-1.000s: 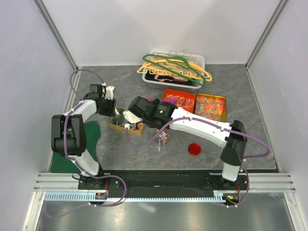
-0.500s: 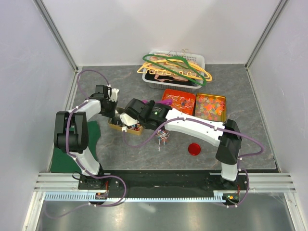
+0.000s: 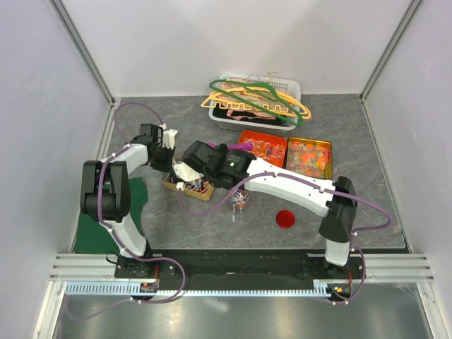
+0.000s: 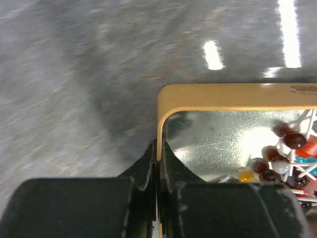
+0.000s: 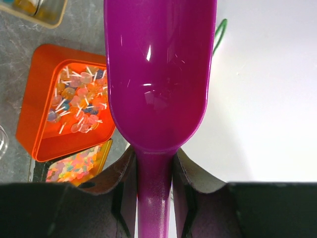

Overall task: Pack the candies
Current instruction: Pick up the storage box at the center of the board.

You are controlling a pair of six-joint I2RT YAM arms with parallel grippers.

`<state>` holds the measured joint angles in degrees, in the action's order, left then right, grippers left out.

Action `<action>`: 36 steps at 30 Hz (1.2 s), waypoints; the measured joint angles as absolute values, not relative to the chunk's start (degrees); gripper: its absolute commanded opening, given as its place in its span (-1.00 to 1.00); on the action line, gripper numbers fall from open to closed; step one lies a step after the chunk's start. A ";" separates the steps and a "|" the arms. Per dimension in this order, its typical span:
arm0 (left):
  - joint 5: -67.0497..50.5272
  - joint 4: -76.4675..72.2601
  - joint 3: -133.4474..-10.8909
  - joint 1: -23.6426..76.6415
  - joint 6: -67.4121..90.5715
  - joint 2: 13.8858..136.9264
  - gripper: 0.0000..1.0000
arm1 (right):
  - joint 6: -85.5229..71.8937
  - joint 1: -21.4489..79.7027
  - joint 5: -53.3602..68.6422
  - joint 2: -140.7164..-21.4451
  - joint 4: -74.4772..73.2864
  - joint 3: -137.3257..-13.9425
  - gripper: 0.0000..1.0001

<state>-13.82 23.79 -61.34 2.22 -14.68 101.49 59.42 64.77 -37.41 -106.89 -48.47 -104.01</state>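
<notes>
Your basket (image 3: pixel 240 125) sits at the back — before it one tray (image 3: pixel 244 135), another tray (image 3: pixel 329 152) to its right; candies (image 3: pixel 201 188) lie in the tin (image 3: pixel 171 186), left.

The left arm (image 3: pixel 128 154) and right arm (image 3: pixel 289 185) are glossy white shells linked by chunky black joint housings, each trailed by a thin purple cable (image 3: pixel 127 104). A small green light (image 3: pixel 228 167) glows on the right arm's black wrist. The left gripper (image 4: pixel 157 148) and right gripper (image 5: pixel 153 158) have matte black fingers (image 4: pixel 141 171) with worn, paler edges.
</notes>
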 measured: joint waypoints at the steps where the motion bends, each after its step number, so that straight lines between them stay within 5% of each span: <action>1: -15.86 24.23 -61.56 2.22 -14.83 101.78 -0.96 | 59.42 64.77 -37.41 -106.50 -48.45 -104.25 -1.00; 14: -25.41 36.45 -68.18 2.22 -18.35 106.59 -0.96 | 59.64 64.77 -37.50 -104.62 -48.53 -105.19 -1.00; 36: -8.71 51.13 -74.24 2.26 -24.56 107.37 -0.96 | 60.45 65.56 -39.79 -110.52 -49.69 -103.00 -1.00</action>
